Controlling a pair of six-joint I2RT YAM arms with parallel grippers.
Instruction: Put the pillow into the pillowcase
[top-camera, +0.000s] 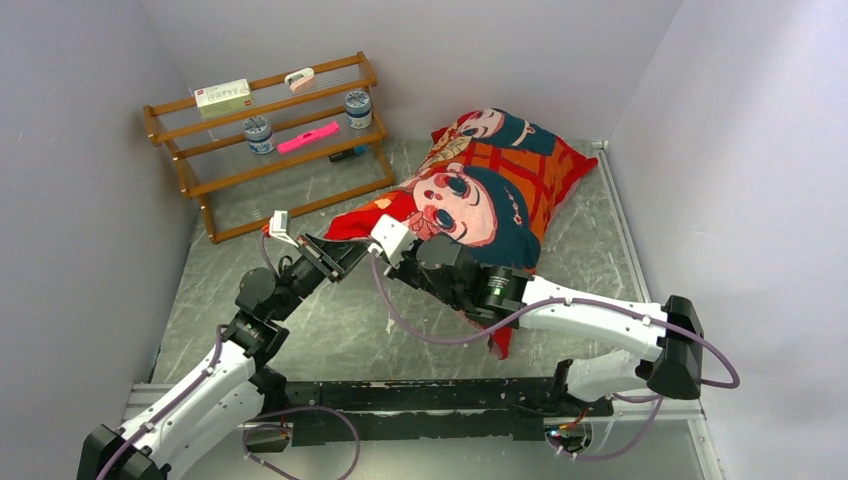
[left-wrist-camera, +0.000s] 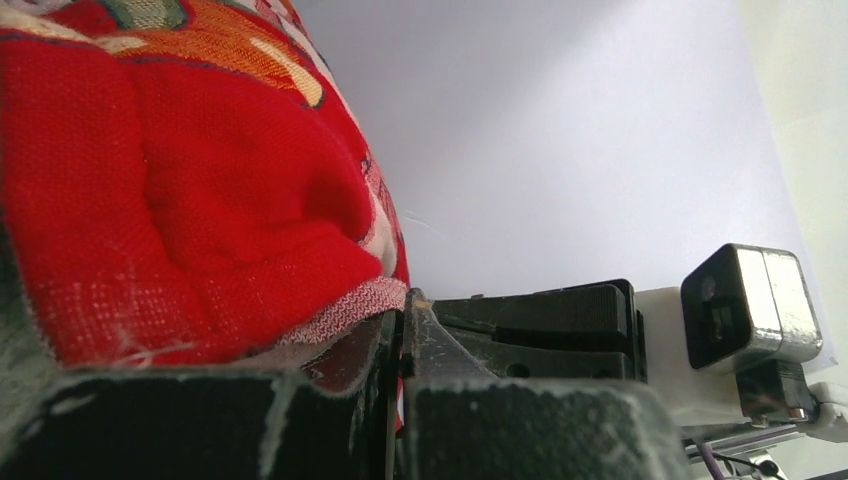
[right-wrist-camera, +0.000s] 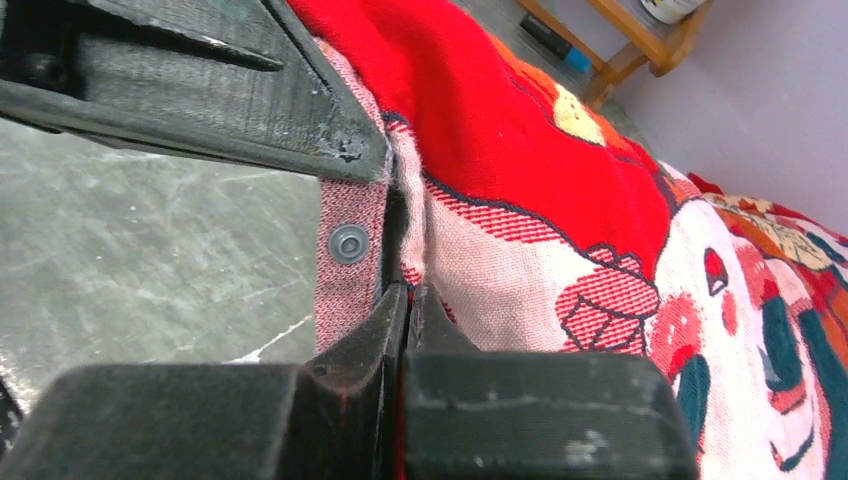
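Both claws are shut on the same end of the pillowcase (top-camera: 480, 190). The left claw (top-camera: 335, 255) pinches the red cloth at the edge, and a bit of the pale pink inside shows right at its tips. The right claw (top-camera: 400, 240) is just beside it, touching or almost touching, and it bites the hem next to a small gray snap button (right-wrist-camera: 348, 242). From both claws, the pillowcase stretches away and to the right, across the table (top-camera: 330, 330), with its long side pointing from the claws toward the far right corner. It looks fat and full. No white pillow shows anywhere, so I think the pillow is already inside, but the pictures cannot prove that. The open end seems to be the end the claws hold, and both arms are about as near to it as each other. What matters next is that the full part lies away from the claws, so any pull or shake has to go along that long line. If the claws pull apart sideways, the hem could slip out.
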